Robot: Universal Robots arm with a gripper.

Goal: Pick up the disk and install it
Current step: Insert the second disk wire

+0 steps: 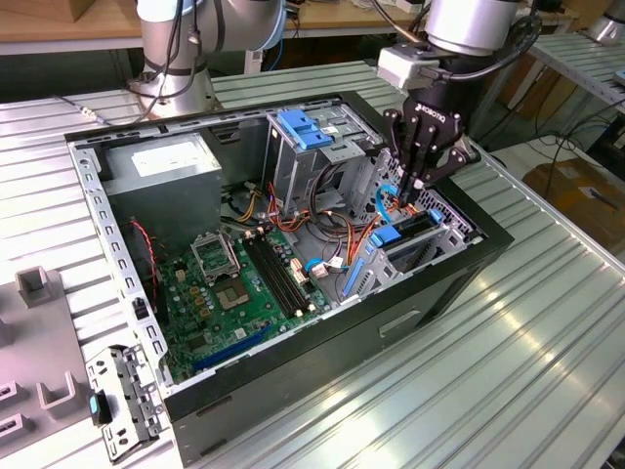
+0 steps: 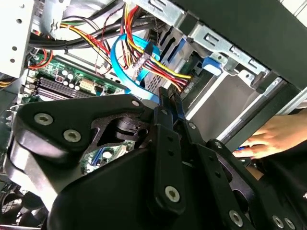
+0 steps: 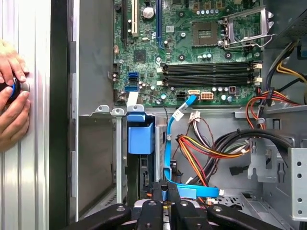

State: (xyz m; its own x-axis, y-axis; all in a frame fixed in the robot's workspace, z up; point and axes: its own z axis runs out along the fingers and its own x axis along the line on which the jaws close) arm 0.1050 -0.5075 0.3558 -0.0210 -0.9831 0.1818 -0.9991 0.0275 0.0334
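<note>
The pincer (image 1: 411,191) is clenched, fingertips together over a blue cable (image 3: 171,143) inside the open case (image 1: 469,283). Just below it the disk (image 1: 405,234) stands on edge in its bay. Beyond lies the motherboard (image 1: 239,283).

The arm (image 1: 467,21) was silver-grey with a white block at its wrist. Its gripper (image 1: 418,181) was matte black, built from flat linked plates pinned with silver screws (image 2: 171,193), and carried small white lettering.
</note>
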